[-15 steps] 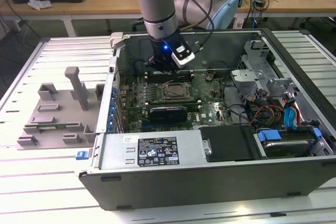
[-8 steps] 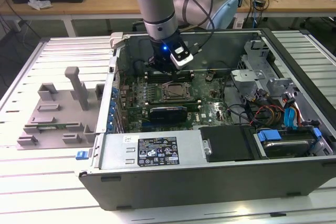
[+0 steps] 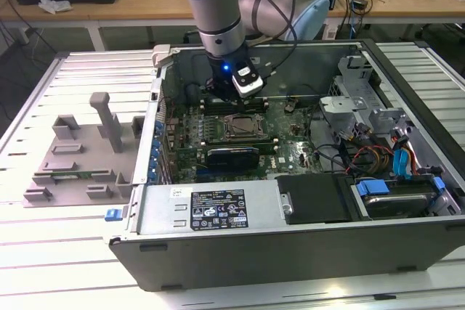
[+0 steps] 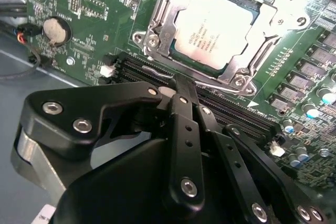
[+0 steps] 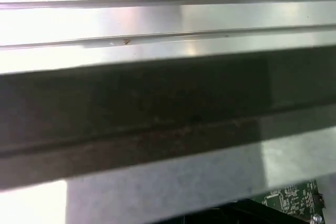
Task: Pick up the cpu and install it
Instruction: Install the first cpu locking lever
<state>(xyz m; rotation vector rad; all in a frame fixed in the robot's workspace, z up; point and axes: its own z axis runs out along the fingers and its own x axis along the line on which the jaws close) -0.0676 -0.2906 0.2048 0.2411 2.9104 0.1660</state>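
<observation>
We see the cpu (image 4: 219, 29) seated in its socket (image 4: 157, 30), print too small to read; the end effector (image 4: 181, 85) above looks closed, empty.

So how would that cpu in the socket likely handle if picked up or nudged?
The cpu looks like a flat, stiff metal-topped square, so probably rigid and light. Its smooth silver top may be slippery. Sitting inside the socket frame, it likely would not slide if nudged.

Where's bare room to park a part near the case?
Free: ribbed table behind the grey fixture, and the strip in front of it. Crowded: inside the case, around the socket holding the cpu, cables at the exterior view's right; arm's gripper overhead.
</observation>
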